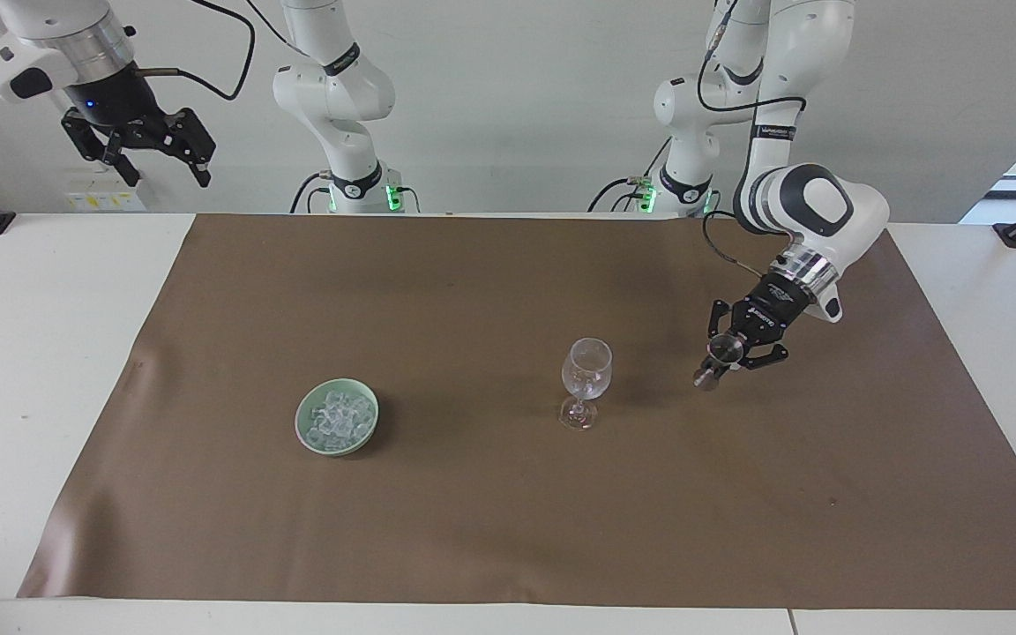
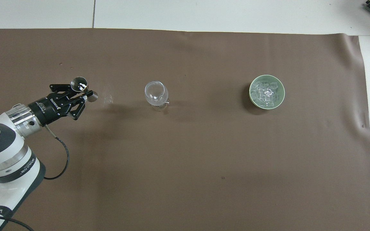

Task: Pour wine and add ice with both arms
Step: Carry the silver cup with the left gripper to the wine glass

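The left gripper (image 1: pixel 720 360) is clamped on a small metal jigger (image 1: pixel 716 361), a double-ended measuring cup, and holds it tilted in the air over the brown mat (image 1: pixel 508 529), toward the left arm's end of the table and beside the wine glass (image 1: pixel 586 381) but not yet over it. In the overhead view a glint shows inside the jigger's open cup, so it may carry liquid, though that cannot be told for certain. The wine glass stands upright near the middle of the mat, and it looks empty or close to it; no coloured wine shows in its bowl. The ice (image 1: pixel 337 418) lies heaped in a pale green bowl (image 1: pixel 307 434) on the mat toward the right arm's end, well apart from the glass and level with it across the mat's width. The right gripper (image 1: pixel 145 145) waits high above the table's corner at that end, its jaws apart and holding nothing. As a judgement, the task is in its early part: the pour into the glass is in approach and not begun, and the whole ice step is left, with no piece taken from the bowl into the glass.
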`<move>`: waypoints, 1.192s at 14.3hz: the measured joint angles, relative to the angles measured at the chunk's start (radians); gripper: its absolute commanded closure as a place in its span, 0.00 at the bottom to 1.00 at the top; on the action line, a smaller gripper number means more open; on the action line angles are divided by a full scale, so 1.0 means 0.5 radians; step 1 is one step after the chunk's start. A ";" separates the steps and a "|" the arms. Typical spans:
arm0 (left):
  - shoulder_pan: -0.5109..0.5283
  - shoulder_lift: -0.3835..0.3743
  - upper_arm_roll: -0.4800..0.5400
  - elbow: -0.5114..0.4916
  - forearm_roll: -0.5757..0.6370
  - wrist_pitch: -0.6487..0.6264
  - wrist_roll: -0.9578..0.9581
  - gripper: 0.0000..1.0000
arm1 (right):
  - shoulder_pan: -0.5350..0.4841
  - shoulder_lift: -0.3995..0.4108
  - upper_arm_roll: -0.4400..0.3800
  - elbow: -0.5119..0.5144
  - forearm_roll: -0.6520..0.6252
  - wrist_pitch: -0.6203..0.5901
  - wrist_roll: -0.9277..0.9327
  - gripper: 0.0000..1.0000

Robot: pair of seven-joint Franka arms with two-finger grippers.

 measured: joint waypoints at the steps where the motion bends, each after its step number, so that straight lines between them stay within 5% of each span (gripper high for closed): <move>1: -0.031 -0.010 0.001 0.000 0.000 0.013 -0.010 1.00 | 0.000 0.000 0.000 0.000 0.000 0.000 0.000 0.00; 17: -0.414 -0.059 -0.003 0.082 -0.002 0.414 -0.143 1.00 | 0.000 0.000 0.000 0.000 0.000 0.000 0.000 0.00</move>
